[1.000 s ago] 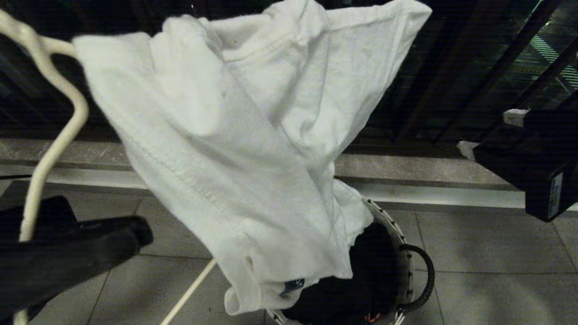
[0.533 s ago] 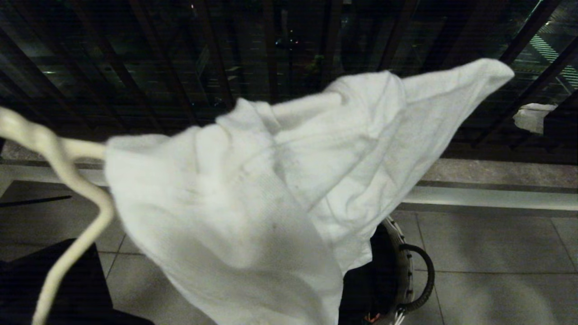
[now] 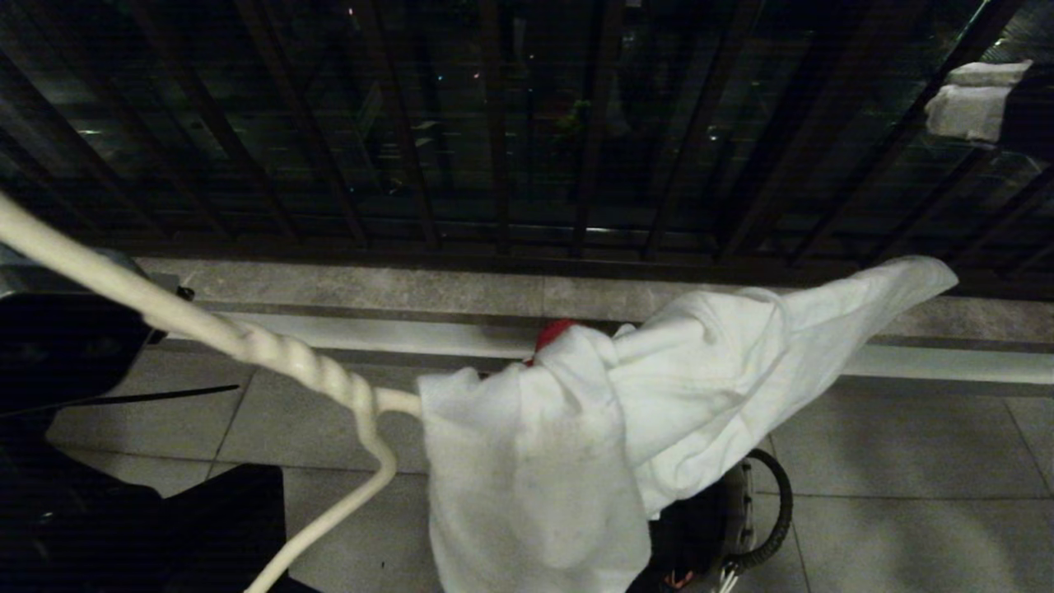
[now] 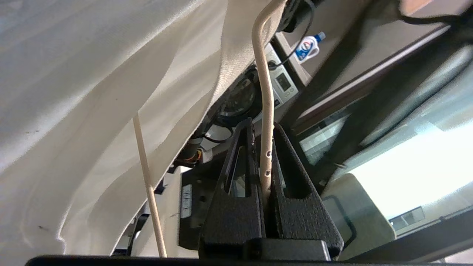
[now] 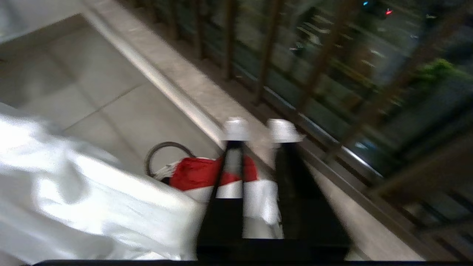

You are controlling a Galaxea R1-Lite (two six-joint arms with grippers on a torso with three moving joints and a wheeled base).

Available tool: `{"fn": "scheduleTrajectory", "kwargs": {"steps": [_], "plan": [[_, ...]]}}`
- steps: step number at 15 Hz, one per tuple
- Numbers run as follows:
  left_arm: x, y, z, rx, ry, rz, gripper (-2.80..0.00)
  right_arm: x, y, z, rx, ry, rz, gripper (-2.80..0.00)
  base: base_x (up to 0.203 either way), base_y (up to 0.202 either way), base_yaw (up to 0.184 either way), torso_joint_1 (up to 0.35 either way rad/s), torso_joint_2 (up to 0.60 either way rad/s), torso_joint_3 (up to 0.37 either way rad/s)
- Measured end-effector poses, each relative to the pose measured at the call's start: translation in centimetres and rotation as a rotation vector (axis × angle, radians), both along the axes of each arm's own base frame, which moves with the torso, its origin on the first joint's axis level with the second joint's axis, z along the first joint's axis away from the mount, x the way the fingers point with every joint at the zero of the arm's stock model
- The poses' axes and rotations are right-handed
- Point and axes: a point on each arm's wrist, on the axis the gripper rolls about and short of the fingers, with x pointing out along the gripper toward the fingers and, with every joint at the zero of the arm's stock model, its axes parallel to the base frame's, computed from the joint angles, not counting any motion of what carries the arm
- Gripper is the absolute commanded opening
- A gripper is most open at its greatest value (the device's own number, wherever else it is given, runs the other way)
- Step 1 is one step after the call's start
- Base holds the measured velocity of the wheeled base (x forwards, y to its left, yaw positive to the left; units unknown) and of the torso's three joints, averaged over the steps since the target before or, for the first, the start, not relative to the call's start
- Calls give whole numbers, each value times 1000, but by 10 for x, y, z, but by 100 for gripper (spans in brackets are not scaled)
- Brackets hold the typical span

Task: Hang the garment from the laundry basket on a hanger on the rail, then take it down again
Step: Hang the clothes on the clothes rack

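Head view: the hanger (image 3: 272, 354), a thin white wire with a twisted, rope-like neck, runs in from the left and bends down toward the lower edge. The garment (image 3: 609, 445), soft white knit cloth with creases, is draped in a bunch over one arm of the hanger; one corner stretches out to the right in a taut point, and the rest hangs slack over the laundry basket (image 3: 745, 527). Its chest print is not visible. The basket stands on the grey tiled floor (image 3: 906, 494), showing a woven rim and a black loop handle. A red cloth (image 3: 550, 333) peeks out behind the garment. Dark vertical balcony bars (image 3: 494, 165) fill the background.

Left wrist view: the left claw (image 4: 266, 147) has its black, textured fingers (image 4: 236, 177) clamped tight on the hanger wire, with the garment hanging just beside.

Right wrist view: the right claw (image 5: 258, 131) is raised clear of the garment, its white-tipped fingers (image 5: 282, 131) parted by a narrow gap and holding nothing; the basket and red cloth lie below it.
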Motion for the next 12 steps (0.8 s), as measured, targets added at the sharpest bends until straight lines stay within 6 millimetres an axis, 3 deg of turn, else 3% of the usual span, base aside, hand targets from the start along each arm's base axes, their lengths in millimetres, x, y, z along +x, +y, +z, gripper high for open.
{"fn": "scheduleTrajectory", "kwargs": {"steps": [4,9,12], "plan": [[5,-3,-1,7,5,6,-280,10,17,1,-98,73,141,0,0,0,0,0,0,0],[5,-3,2,2,2,10,-280,10,10,22,-169,170,364,0,0,0,0,0,0,0],[7,-4,6,-13,2,44,-280,14,12,23,-201,207,473,0,0,0,0,0,0,0]]}}
